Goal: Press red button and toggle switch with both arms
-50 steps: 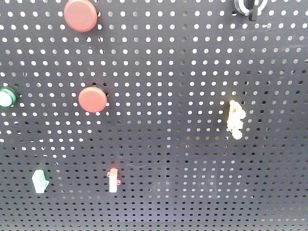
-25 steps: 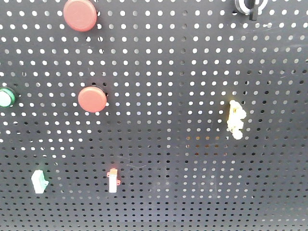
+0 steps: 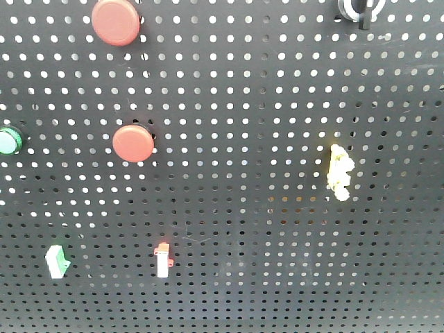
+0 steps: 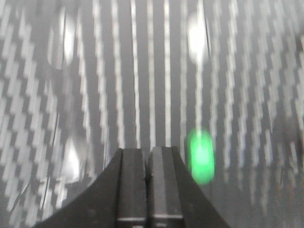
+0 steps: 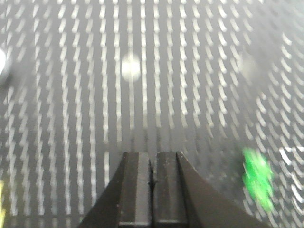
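Note:
A black pegboard fills the front view. On it sit a large red button at the top left and a smaller red button below it. A small white toggle switch with a red tip is at the lower middle. No arm shows in the front view. My left gripper is shut and empty, facing the blurred pegboard with a green blur just to its right. My right gripper is shut and empty, with a green blur at its lower right.
A green button sits at the left edge, a white and green switch at the lower left, a yellow piece at the right, and a black and white knob at the top right.
Nothing has visibly changed on the pegboard in the front view.

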